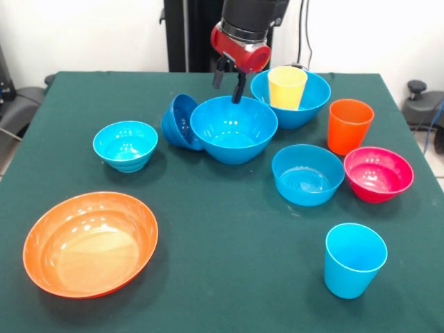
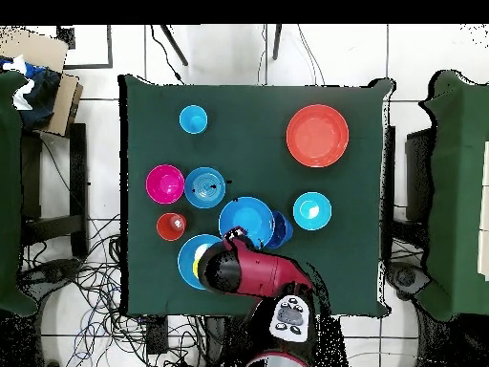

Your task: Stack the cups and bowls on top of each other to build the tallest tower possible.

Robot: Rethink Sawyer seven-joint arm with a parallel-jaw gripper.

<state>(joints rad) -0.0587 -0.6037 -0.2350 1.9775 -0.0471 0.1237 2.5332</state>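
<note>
My gripper (image 1: 229, 82) is open and empty, just above the far rim of a large blue bowl (image 1: 234, 128); in the overhead view it (image 2: 232, 235) is at that bowl's (image 2: 246, 218) edge. A small dark blue bowl (image 1: 180, 121) leans tilted against the bowl's left side. The yellow cup (image 1: 287, 87) stands inside the second large blue bowl (image 1: 312, 104). The orange cup (image 1: 349, 125), magenta-red bowl (image 1: 378, 173), medium light blue bowl (image 1: 307, 175) and light blue cup (image 1: 354, 260) stand at the right. The cyan bowl (image 1: 125, 144) and wide orange bowl (image 1: 90, 243) are at the left.
The green table (image 1: 229, 229) carries everything. In the overhead view the arm (image 2: 258, 272) covers part of the bowl holding the yellow cup (image 2: 189, 260). Cables lie on the floor around the table, and a cardboard box (image 2: 43, 67) sits at the upper left.
</note>
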